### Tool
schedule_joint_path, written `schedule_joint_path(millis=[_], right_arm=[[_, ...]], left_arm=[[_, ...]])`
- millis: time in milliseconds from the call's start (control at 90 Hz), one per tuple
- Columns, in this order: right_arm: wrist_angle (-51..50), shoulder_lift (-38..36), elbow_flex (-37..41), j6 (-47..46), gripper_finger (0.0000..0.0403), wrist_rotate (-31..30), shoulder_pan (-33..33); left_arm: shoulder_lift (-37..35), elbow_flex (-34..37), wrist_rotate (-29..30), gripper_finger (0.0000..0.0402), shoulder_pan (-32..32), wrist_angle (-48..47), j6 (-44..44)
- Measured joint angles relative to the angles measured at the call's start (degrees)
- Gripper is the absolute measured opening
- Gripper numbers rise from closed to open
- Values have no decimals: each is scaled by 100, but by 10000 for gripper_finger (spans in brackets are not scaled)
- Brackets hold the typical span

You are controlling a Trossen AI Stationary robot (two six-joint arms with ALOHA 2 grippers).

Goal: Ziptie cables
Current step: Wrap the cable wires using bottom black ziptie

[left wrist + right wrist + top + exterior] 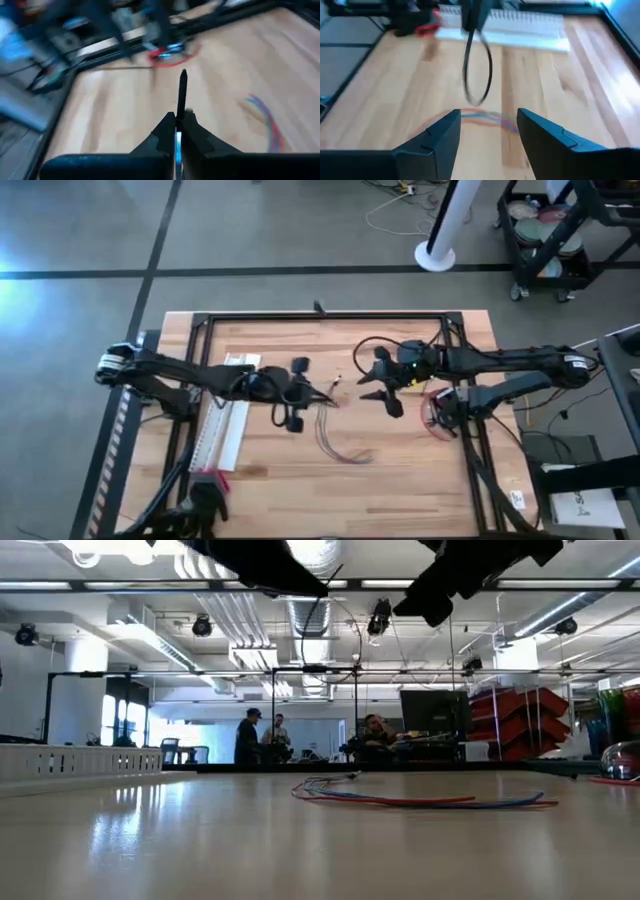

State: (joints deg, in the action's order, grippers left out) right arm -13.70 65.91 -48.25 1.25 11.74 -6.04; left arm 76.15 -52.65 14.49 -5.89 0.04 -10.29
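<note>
The cables (338,442), a few red, blue and pinkish wires, lie in a loose curve on the wooden table near its middle; they also show in the low view (420,801) and both wrist views (485,118) (267,122). My left gripper (308,392) (177,120) hovers left of centre, shut on a black zip tie (182,92). My right gripper (385,385) (487,125) faces it from the right, open, with nothing between its fingers. The zip tie shows as a loop (477,75) in front of the right gripper. My left gripper pinches one end of the black zip tie (180,114) between its two shut fingers. The fingers lie about level and point toward the table's right side. The tie sticks out past the fingertips, curls into a loop (490,70) and hangs clear of the table.
A long white slotted strip (225,430) lies on the table's left part, behind the left gripper. A red coil (437,418) sits near the right edge. A black frame rail (320,317) borders the table. People stand far off in the room (262,735).
</note>
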Motion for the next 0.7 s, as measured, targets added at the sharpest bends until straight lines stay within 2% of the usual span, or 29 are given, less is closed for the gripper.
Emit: schedule_joint_path(millis=[100, 156, 300, 422, 522, 589, 700], right_arm=[[169, 271, 14, -152, 186, -69, 0], [398, 523, 56, -416, 186, -321, 4], [785, 1280, 142, -1448, 186, -1672, 0], [1120, 1934, 142, -2771, 186, -2739, 0], [1563, 2482, 55, -3816, 186, -2826, 2], [1657, 2863, -8, -4421, 185, -2821, 4], [1806, 3366, -81, -5430, 178, -2829, 9]], left_arm=[[-423, 662, 505, 0, 0, 435, 578], [-635, 1042, 817, 0, 0, 823, 934], [-720, 2127, 1717, 0, -16, 2438, 1965], [-475, 2811, 2452, 0, -15, 3837, 2503], [-250, 3152, 3054, 0, -4, 4512, 2645], [-144, 3241, 3255, 0, -4, 4843, 2639], [28, 3203, 3300, 0, 0, 4859, 2612]])
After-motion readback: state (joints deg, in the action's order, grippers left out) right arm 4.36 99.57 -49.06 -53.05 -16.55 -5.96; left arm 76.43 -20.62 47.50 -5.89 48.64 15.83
